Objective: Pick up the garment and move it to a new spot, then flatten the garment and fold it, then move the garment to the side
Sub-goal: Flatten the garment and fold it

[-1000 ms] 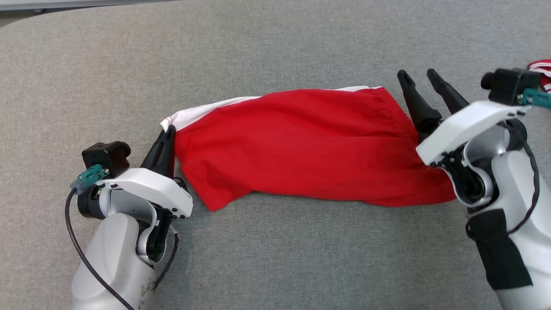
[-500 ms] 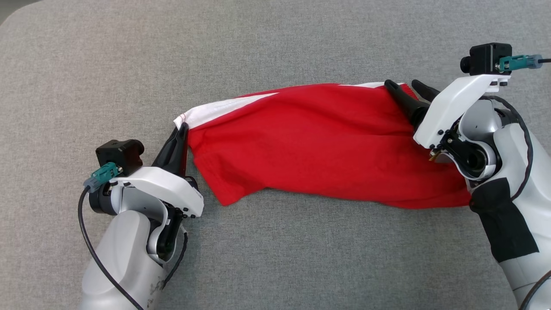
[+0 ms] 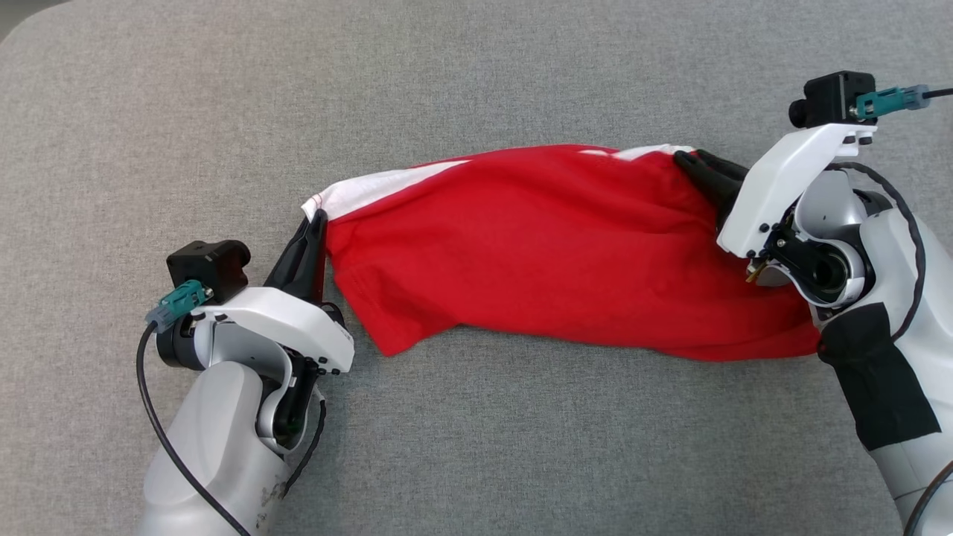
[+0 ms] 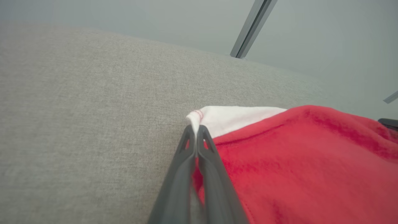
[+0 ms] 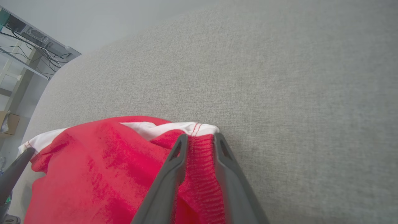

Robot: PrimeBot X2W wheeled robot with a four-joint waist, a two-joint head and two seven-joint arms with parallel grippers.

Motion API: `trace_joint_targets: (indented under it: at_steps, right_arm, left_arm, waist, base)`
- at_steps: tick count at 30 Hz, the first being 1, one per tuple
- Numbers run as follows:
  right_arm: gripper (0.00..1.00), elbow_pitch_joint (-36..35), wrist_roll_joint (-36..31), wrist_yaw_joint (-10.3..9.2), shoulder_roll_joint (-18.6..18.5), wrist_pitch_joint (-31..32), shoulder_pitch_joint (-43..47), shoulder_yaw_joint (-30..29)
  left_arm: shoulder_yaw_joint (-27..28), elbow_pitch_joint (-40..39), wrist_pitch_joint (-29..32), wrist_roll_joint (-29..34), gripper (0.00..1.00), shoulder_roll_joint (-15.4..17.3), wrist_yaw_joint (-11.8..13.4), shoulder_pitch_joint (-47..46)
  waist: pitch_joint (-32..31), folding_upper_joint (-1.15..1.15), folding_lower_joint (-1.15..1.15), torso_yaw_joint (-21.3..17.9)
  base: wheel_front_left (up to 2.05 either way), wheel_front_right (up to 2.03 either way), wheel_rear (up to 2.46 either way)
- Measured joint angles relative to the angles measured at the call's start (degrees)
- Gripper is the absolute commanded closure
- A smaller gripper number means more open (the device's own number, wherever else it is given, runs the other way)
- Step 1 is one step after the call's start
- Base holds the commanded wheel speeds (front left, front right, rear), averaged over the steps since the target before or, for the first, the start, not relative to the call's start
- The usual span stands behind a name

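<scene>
The garment (image 3: 536,238) is red with white trim and lies stretched sideways across the grey padded surface (image 3: 476,74). My left gripper (image 3: 319,219) is shut on its left corner; the left wrist view has the fingertips (image 4: 196,127) pinching the white hem where it meets the red cloth (image 4: 295,161). My right gripper (image 3: 692,160) sits at the garment's far right corner. In the right wrist view its two fingers (image 5: 199,137) are still closing on the red ribbed waistband (image 5: 202,161), just below the white edge. Cloth lies on the surface between both grippers.
Grey fabric surface spreads all round the garment, with wide room in front and behind. A shelf with cables (image 5: 34,40) stands beyond the surface's rounded corner. A metal bar (image 4: 252,28) crosses the pale background. The left gripper's fingertip (image 5: 15,168) shows at the lower left.
My right gripper has come down onto the waistband corner from open and apart, and its fingers are still closing on it. The left grip holds as before. The camera shifted early on.
</scene>
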Motion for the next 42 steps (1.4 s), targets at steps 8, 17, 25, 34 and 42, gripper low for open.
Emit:
trace_joint_targets:
  at_steps: [8,17,25,34,42]
  right_arm:
    - [1.00,-2.3,1.0,0.00,-0.4,-0.6,0.0,1.1]
    - [1.00,-11.3,3.2,0.00,-5.3,-8.4,3.0,6.4]
    - [1.00,-18.7,6.7,0.01,-10.4,-18.6,7.6,10.5]
    - [1.00,-20.5,9.0,0.01,-13.0,-24.7,10.4,12.4]
    - [1.00,-19.7,11.2,0.01,-12.0,-28.2,8.4,10.4]
  left_arm:
    - [-0.3,0.7,-0.4,-0.2,1.00,0.1,0.0,-0.2]
    - [-0.3,1.4,-1.4,-0.7,1.00,0.5,0.1,-0.1]
    - [0.1,0.7,-2.1,-1.2,1.00,1.4,0.5,0.2]
    - [0.7,-1.7,-2.8,-1.4,1.00,2.4,1.4,1.5]
    - [0.8,-4.5,-3.5,-1.5,1.00,3.4,1.8,2.0]
  waist:
    - [-0.4,0.00,0.00,0.2]
    - [-2.1,0.00,0.00,0.4]
    - [-4.4,0.00,0.00,-0.4]
    - [-7.6,0.00,0.00,-1.8]
    - [-10.6,0.00,0.00,-3.1]
  base:
    - [0.00,0.00,0.00]
    - [0.00,0.00,0.00]
    - [0.00,0.00,0.00]
    - [0.00,0.00,0.00]
    - [0.00,0.00,0.00]
